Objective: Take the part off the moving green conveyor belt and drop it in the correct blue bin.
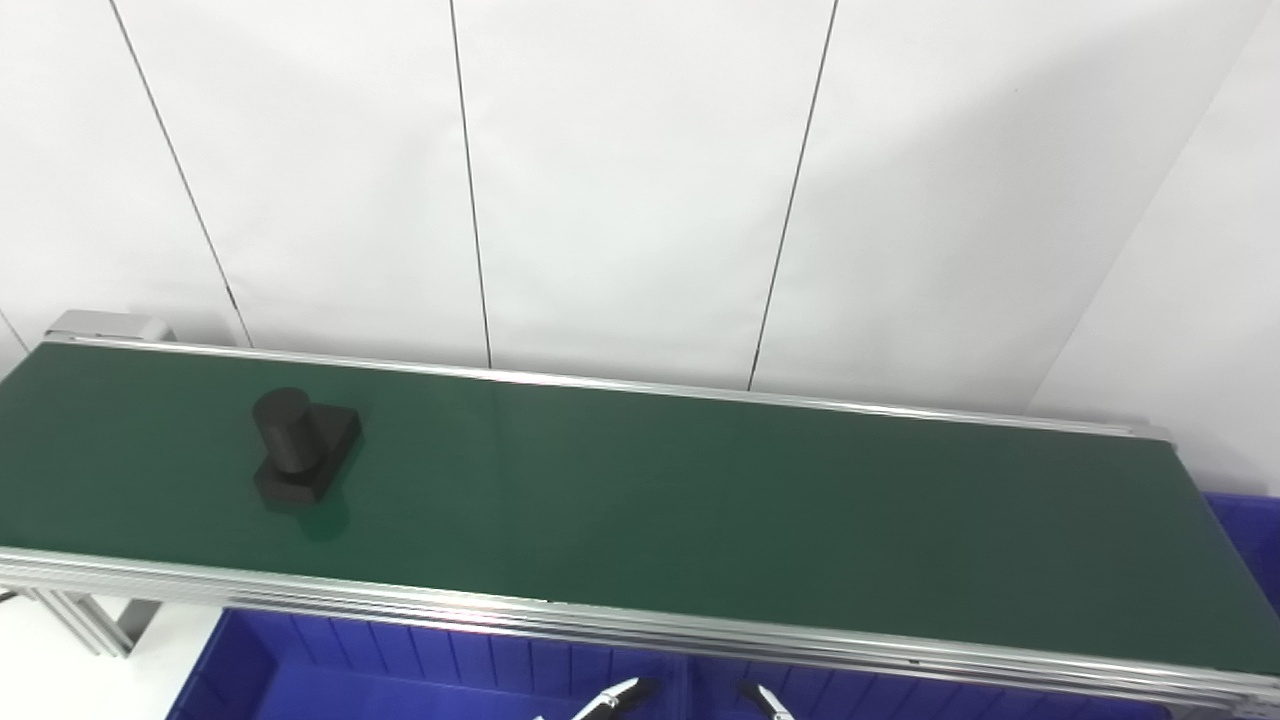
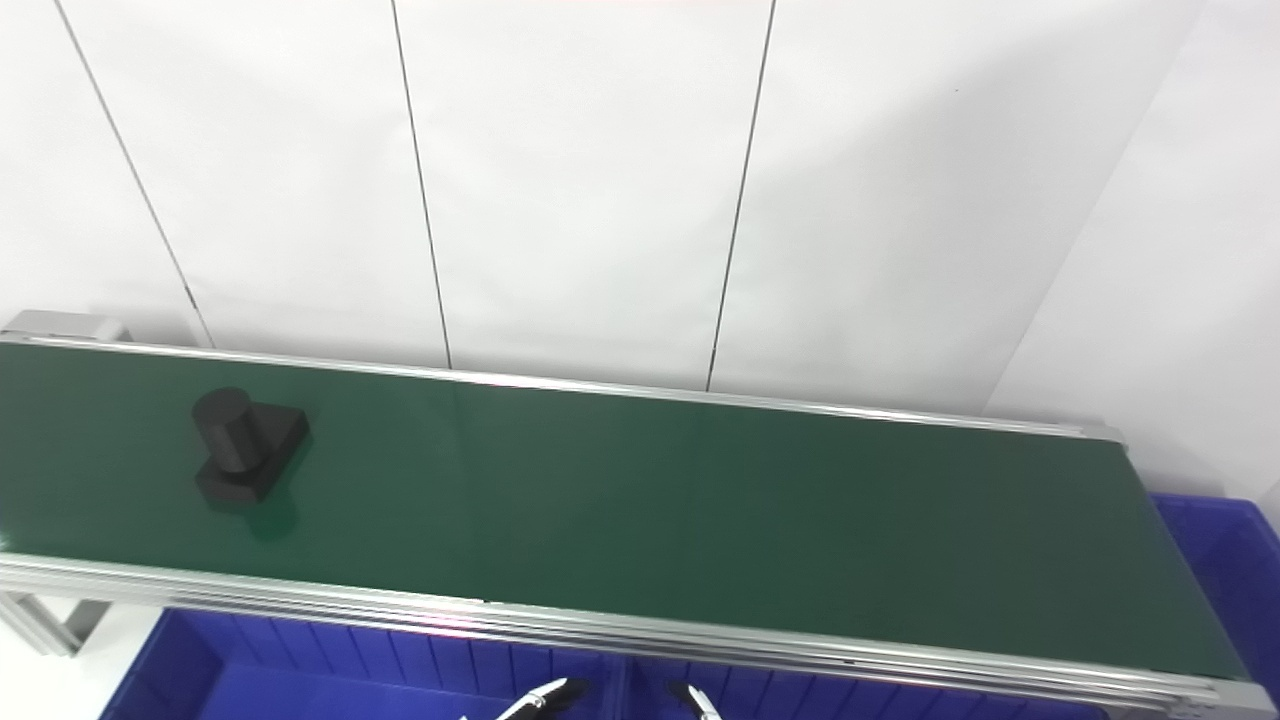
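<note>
The black part (image 1: pixel 303 448) sits at the left of the green belt (image 1: pixel 700 480); it looks hard and light, best held by its round post, and only fingertips (image 1: pixel 615 695) show at the bottom, so I cannot tell the hands' state.

The conveyor belt (image 1: pixel 700 500) is a deep, even green with a dull sheen, edged by pale silver rails (image 1: pixel 600 625). The part (image 1: pixel 300 450) on it is matt black all over, post and base alike, far off to the left of the hands and beyond them. Only fingertips show: the left hand (image 1: pixel 610 698) and the right hand (image 1: pixel 765 698) are black with white-silver streaks. Around them and beneath lie bright blue bins (image 1: pixel 400 670), ribbed with darker vertical lines. Another blue bin (image 1: pixel 1245 530) sits far right. Behind, the wall (image 1: pixel 640 180) is white with thin dark seams.
</note>
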